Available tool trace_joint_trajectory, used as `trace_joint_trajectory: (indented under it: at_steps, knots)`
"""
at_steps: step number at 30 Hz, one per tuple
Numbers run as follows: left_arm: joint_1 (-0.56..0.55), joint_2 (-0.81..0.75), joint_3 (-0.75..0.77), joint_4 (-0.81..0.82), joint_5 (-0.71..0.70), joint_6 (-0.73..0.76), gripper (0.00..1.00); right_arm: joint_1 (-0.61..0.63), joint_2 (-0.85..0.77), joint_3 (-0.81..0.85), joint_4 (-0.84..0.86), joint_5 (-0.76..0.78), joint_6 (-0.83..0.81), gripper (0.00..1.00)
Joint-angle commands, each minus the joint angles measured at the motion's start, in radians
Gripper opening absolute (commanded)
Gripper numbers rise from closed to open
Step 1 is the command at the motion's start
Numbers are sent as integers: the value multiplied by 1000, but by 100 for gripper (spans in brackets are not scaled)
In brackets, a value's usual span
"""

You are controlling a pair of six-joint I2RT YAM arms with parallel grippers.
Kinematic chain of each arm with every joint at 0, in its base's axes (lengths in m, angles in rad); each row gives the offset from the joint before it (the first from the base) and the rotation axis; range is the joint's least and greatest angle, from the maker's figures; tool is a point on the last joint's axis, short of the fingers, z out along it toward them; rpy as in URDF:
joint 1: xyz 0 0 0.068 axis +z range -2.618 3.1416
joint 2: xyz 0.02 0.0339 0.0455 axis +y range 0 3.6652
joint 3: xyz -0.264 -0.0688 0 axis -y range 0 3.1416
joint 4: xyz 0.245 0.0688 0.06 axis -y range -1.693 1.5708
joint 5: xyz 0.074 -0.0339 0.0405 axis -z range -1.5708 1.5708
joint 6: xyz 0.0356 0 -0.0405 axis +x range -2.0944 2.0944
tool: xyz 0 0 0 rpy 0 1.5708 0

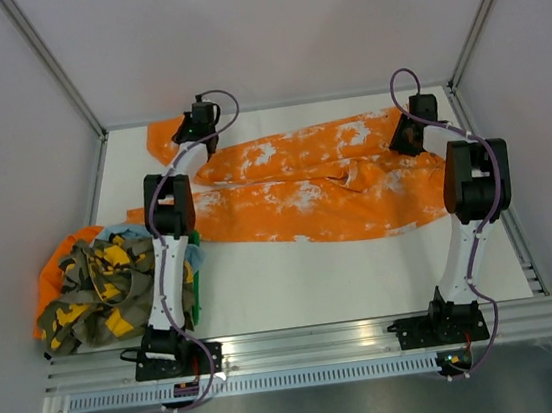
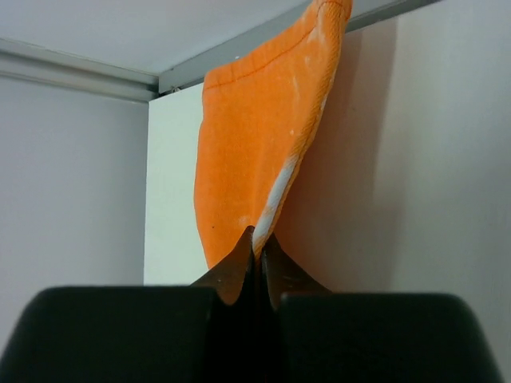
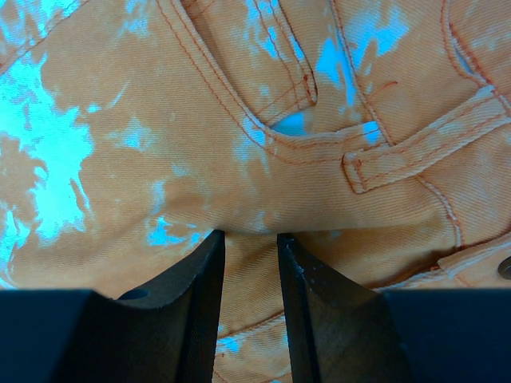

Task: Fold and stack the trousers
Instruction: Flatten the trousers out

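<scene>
Orange trousers (image 1: 305, 193) with white bleached patches lie spread across the far half of the white table, legs to the left and waist to the right. My left gripper (image 1: 199, 135) is at the far left corner, shut on the edge of a leg end (image 2: 247, 144) and holding it up by the wall; its tips (image 2: 257, 239) pinch a fold of the leg. My right gripper (image 1: 408, 135) is at the waist on the right. In the right wrist view its fingers (image 3: 251, 239) stand narrowly apart with a fold of the pocket and belt-loop cloth (image 3: 200, 120) between them.
A heap of other clothes (image 1: 95, 289), grey and yellow camouflage with orange and light blue pieces, lies at the left table edge beside the left arm. A green piece (image 1: 196, 277) shows behind that arm. White walls close three sides; a metal rail (image 1: 312, 338) runs along the front.
</scene>
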Motion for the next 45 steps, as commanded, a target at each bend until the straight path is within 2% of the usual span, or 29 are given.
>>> trace_joint_trajectory:
  at_steps: [1, 2, 4, 5, 7, 8, 10, 11, 12, 16, 17, 21, 27, 29, 31, 33, 34, 36, 37, 38, 41, 42, 44, 45]
  knots:
    - [6, -138, 25, 57, -20, -162, 2, 4, 51, 4, -22, 11, 15, 40]
    - [13, -167, 17, 71, -4, -199, 2, 5, 56, 1, -19, 9, 18, 40]
    - [25, -273, -24, 79, 38, -381, 2, 12, 66, 1, 0, -10, 36, 40]
    - [45, -315, -94, 97, 112, -528, 2, 13, 73, 12, 4, -27, 44, 40]
    - [77, -467, -215, 166, 205, -699, 2, 15, 99, 32, 2, -53, 65, 40]
    - [118, -522, -375, 210, 315, -865, 2, 15, 105, 52, 1, -61, 72, 40]
    - [161, -620, -557, 434, 420, -1009, 2, 16, 114, 64, 5, -79, 81, 39]
    - [184, -687, -707, 513, 436, -1098, 2, 18, 114, 69, 10, -86, 82, 39]
    - [198, -711, -763, 631, 438, -1118, 2, 18, 111, 69, 13, -93, 81, 39]
    - [241, -780, -955, 785, 456, -1157, 2, 19, 81, 64, 27, -92, 69, 39]
    - [246, -792, -1027, 813, 459, -1224, 2, 19, 79, 64, 28, -90, 64, 39]
    - [270, -784, -1131, 826, 490, -1437, 2, 19, 80, 72, 24, -98, 70, 39]
    - [273, -823, -1302, 865, 433, -1689, 3, 22, 64, 60, 18, -97, 75, 39]
    - [273, -844, -1366, 901, 404, -1787, 10, 22, 60, 63, 11, -93, 66, 39]
    - [275, -863, -1397, 937, 416, -1784, 20, 22, 53, 64, 10, -95, 53, 39]
    - [275, -883, -1402, 951, 463, -1757, 22, 24, 33, 60, 16, -109, 43, 39]
    - [275, -898, -1403, 951, 480, -1728, 28, 24, 24, 58, 17, -113, 38, 40]
    - [275, -959, -1414, 921, 511, -1726, 52, 24, 10, 73, 5, -136, 18, 41]
    - [275, -1017, -1429, 896, 510, -1743, 88, 24, 8, 104, -7, -158, 1, 42]
    - [273, -1051, -1434, 832, 504, -1744, 99, 30, 7, 121, -43, -162, -9, 45]
    - [273, -1177, -1403, 694, 485, -1680, 100, 47, -5, 179, -96, -156, -56, 47]
    - [269, -1204, -1358, 583, 478, -1616, 100, 53, -12, 196, -102, -144, -65, 47]
    - [255, -1243, -1302, 508, 480, -1504, 99, 65, -30, 204, -108, -135, -83, 48]
    - [237, -1239, -1235, 473, 497, -1365, 98, 70, -36, 207, -107, -132, -86, 48]
